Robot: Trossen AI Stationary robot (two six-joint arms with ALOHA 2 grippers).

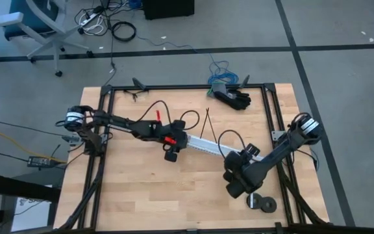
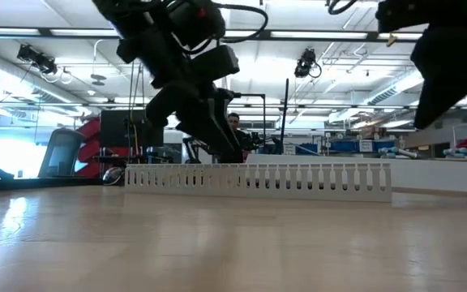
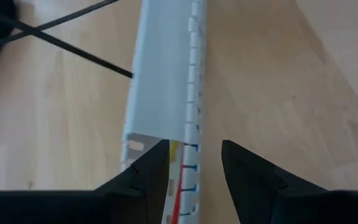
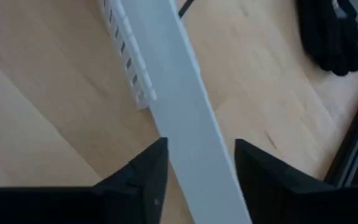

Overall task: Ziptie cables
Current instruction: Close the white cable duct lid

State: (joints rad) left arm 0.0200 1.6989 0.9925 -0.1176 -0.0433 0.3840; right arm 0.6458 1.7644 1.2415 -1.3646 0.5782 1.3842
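where the cover stops short, the cables [image 3: 180, 199] show as yellow and red wires lying inside the white channel [image 1: 203, 144], mid-table. zipties [image 1: 210, 121] stick up crossed in the air from the channel's side, toward the far edge. left gripper [image 3: 194, 180] sits at the channel's open end, fingers apart astride it, clamped on nothing. right gripper [image 4: 197, 168] is at the other end, fingers apart either side of the cover [image 4: 188, 118]. black glove [image 1: 234, 97] near the far right corner.
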